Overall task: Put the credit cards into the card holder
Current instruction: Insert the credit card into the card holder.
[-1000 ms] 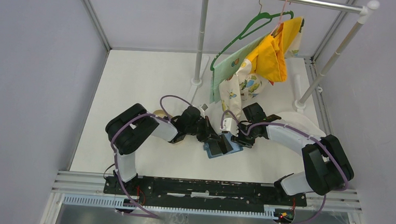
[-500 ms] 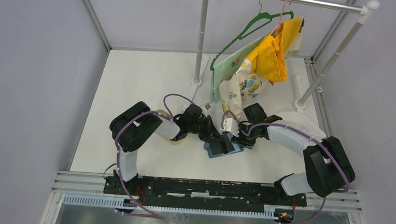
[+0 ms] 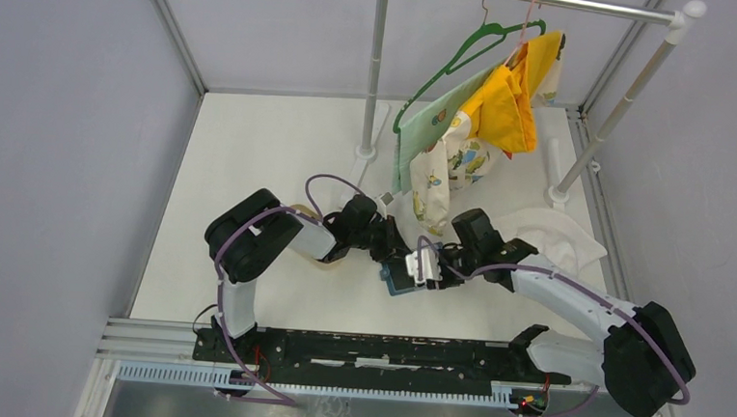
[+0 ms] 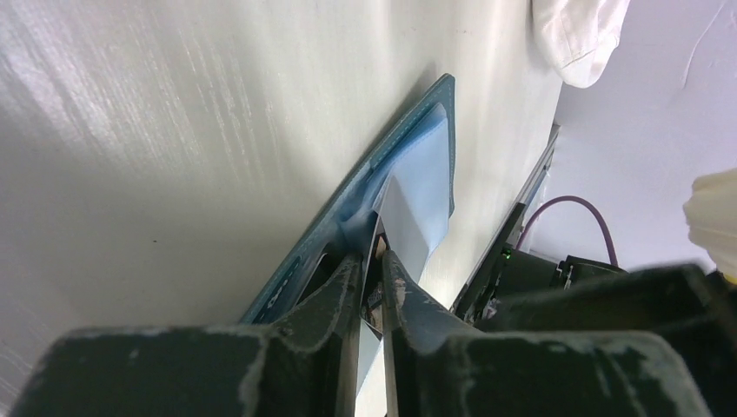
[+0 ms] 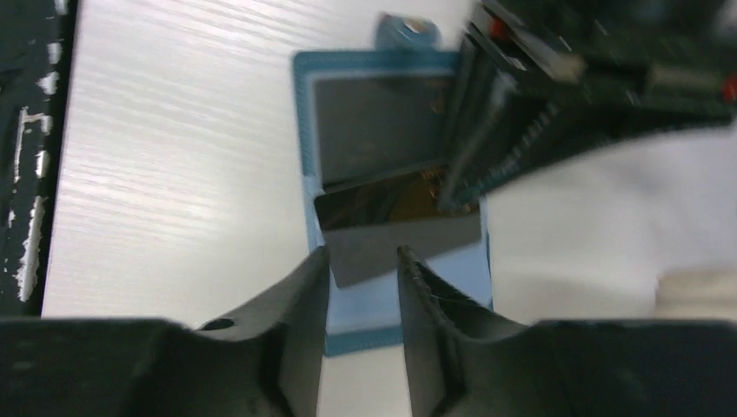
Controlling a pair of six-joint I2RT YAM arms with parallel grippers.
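The holder [image 5: 303, 156] lies open and flat on the table [image 3: 251, 163], at the middle near the front edge. In the right wrist view its snap tab points to 12 o'clock. The top card [image 5: 374, 122], dark, sits in the upper pocket. The slanted card [image 5: 400, 228] lies askew across the holder's middle, its lower corner over the pale lower pocket. The right gripper [image 5: 363, 254] comes in from 3 o'clock of the holder in the top view and hangs over it, jaws apart and grasping nothing; that corner of the slanted card shows in the gap. The left gripper [image 4: 372, 254] reaches in from 10 o'clock, its tip at the slanted card's 2 o'clock edge. Its fingers [image 4: 343, 282] stand almost together with 1 thin slit, and the card's edge runs into that slit; I cannot tell whether it is clenched or released. A tan tray [image 3: 327, 262] shows partly under the left arm at 9 o'clock of the holder, and a white cloth [image 3: 556, 237] lies at 2 o'clock. At 12 o'clock a rack [image 3: 374, 73] carries hung clothes [image 3: 502, 101].
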